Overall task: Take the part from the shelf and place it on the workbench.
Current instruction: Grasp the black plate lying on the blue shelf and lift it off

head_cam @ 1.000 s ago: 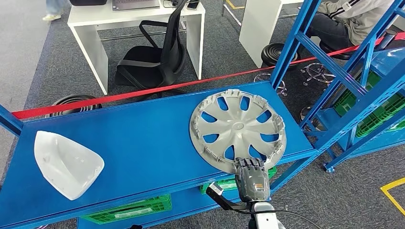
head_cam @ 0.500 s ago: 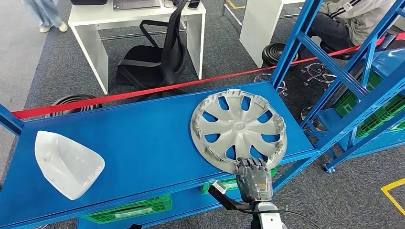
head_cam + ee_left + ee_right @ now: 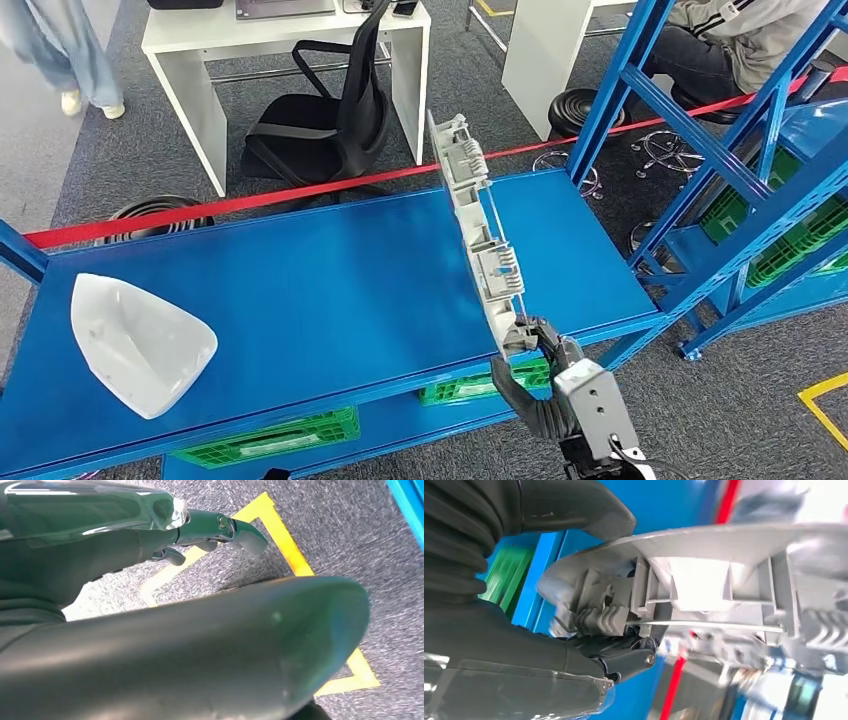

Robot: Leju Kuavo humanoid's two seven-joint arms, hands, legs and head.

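head view: blue shelf [image 3: 300,290], hubcap [image 3: 478,230] up on edge over it, bottom rim pinched by the right hand [image 3: 560,385]. right wrist cam: thumb [image 3: 574,510] n fingers [image 3: 629,657] clamp the rim. left hand [image 3: 220,527] curled, holding nothing.

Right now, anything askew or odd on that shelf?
Yes: the wheel cover stands on edge above the blue shelf, seen rim-on, held only at its near rim by the right hand. The white shell part lies flat, looks normal.
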